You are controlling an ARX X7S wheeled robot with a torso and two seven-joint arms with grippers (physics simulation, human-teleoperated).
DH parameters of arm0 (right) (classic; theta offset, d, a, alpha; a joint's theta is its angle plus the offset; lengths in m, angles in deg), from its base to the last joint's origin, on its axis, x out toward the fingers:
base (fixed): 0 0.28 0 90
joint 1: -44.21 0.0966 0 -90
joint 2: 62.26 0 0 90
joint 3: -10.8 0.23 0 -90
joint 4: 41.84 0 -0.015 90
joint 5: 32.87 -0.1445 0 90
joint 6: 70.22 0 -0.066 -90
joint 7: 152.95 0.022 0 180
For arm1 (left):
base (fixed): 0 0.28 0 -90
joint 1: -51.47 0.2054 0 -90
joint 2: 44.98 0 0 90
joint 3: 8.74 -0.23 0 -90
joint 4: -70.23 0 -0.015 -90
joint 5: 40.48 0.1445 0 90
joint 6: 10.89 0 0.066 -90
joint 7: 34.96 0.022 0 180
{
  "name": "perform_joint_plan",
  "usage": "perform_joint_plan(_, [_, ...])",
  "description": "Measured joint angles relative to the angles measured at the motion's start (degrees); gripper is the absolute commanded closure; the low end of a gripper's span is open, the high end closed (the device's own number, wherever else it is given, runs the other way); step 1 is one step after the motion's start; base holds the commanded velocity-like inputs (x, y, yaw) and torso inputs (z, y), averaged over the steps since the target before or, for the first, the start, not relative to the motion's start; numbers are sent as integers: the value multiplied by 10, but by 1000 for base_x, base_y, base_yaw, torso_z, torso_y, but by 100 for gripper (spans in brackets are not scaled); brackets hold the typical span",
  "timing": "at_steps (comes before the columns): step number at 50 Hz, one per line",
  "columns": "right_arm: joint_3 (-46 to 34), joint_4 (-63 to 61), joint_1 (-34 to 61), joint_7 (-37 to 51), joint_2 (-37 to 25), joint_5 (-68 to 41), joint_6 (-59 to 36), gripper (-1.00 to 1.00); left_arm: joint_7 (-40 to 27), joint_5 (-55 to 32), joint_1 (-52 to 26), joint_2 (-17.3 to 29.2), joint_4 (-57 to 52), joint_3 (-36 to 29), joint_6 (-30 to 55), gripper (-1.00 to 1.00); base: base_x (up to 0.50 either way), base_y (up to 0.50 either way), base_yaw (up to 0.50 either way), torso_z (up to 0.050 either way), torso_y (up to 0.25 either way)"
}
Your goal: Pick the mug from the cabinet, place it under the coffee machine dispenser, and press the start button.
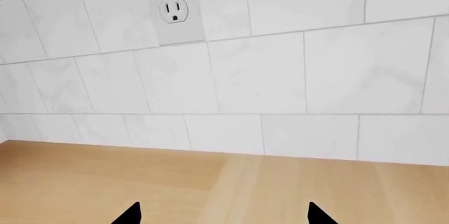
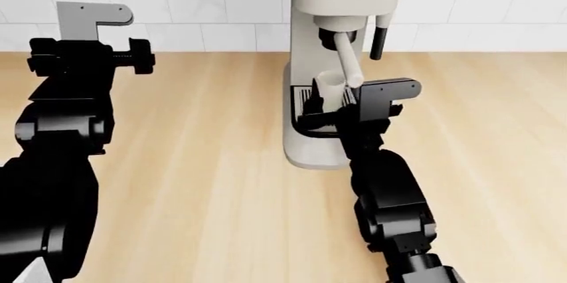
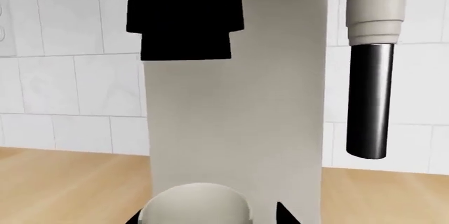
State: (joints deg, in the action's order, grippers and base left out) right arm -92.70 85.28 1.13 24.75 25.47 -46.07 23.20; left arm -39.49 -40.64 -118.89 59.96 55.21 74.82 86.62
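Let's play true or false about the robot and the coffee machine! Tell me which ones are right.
1. The mug sits on the coffee machine, below the dispenser. True.
2. The left tool holds the mug. False: it is empty, facing a tiled wall.
3. A wall outlet shows in the left wrist view. True.
4. The counter is black. False: it is light wood.
5. The right tool is at the mug. True.

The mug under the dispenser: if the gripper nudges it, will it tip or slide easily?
The mug looks small and plain, so it is probably light and may slide on the drip tray. It appears rigid, with no visible handle, so the smooth round wall could slip between the right gripper fingertips. Standing upright, a low push seems unlikely to tip it.
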Motion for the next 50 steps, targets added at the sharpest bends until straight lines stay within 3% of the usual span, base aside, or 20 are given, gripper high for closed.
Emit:
perform_joint_plan(5, [-4,-83,-29,16,-12,-8,-32,-100,1,0,0,0,0,1,0,-100,0,0,0,0,0])
perform_joint_plan(19, [-10,-461,-198,70,-88,-57,-154,-100,2,2,-1,-3,0,0,1,-100,0,0,0,0,0])
perform_joint_plan(32, [13,-695,-321,104,-178,-127,-272,-100,2,1,-1,-8,0,-1,2,-100,0,0,0,0,0])
perform_joint_plan(33, [20,-713,-324,111,-187,-138,-289,100,2,1,-1,-8,0,-1,2,-100,0,0,0,0,0])
perform_joint_plan(41, [107,-820,-336,161,-262,-241,-409,100,2,1,-1,-10,0,0,3,-100,0,0,0,0,0])
perform_joint_plan(50, [222,-857,-295,215,-339,-379,-505,100,2,1,-1,-12,0,1,2,-100,0,0,0,0,0])
